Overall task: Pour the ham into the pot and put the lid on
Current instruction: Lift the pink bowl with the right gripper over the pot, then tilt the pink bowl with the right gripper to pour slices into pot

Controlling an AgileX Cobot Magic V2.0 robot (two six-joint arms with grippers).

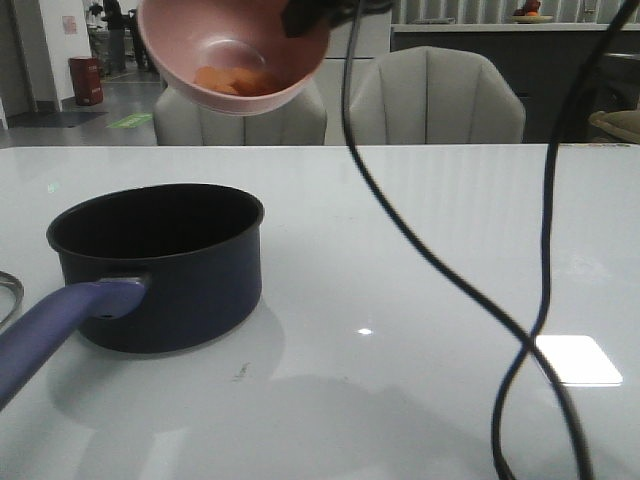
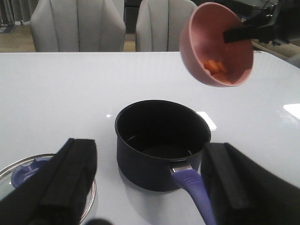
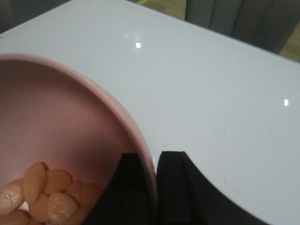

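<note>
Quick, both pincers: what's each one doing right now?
Left pincer: open, holding nothing, in front of the pot.
Right pincer: shut on the pink bowl rim, ham inside.

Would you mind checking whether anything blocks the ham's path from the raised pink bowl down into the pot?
Nothing visible does. The pot is uncovered, its lid lying beside it on the table, and only air separates the tilted pink bowl holding the ham from it.

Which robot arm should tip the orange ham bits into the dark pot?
The right. Its gripper already pinches the rim of the tilted pink bowl holding the orange ham pieces above the dark navy pot. The left gripper is open and empty.
</note>
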